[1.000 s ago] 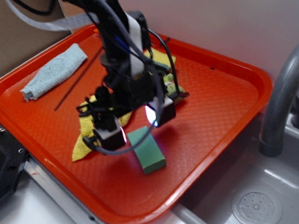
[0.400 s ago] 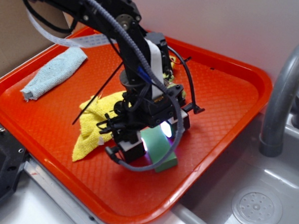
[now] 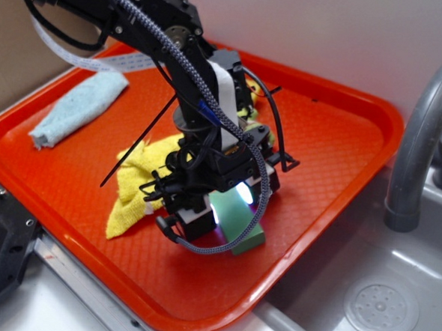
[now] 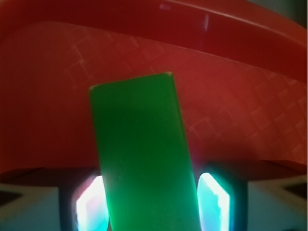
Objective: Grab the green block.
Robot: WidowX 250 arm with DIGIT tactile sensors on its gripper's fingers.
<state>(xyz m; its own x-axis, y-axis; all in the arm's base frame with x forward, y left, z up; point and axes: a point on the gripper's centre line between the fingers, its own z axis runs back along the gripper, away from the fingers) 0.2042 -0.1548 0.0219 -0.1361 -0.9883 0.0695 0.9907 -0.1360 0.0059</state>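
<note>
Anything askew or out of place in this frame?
The green block sits slightly skewed between the gripper pads rather than square. A yellow cloth lies crumpled on the red tray. Nothing spilled.

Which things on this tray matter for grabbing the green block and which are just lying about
Part of the job: green block, gripper straddling it, jaws closed on it.

Just lying about: yellow cloth, blue rolled towel, orange tray, sink faucet.

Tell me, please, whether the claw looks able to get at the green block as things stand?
Yes: the claw has already closed on the green block, a finger on each side, with nothing else between them.
</note>
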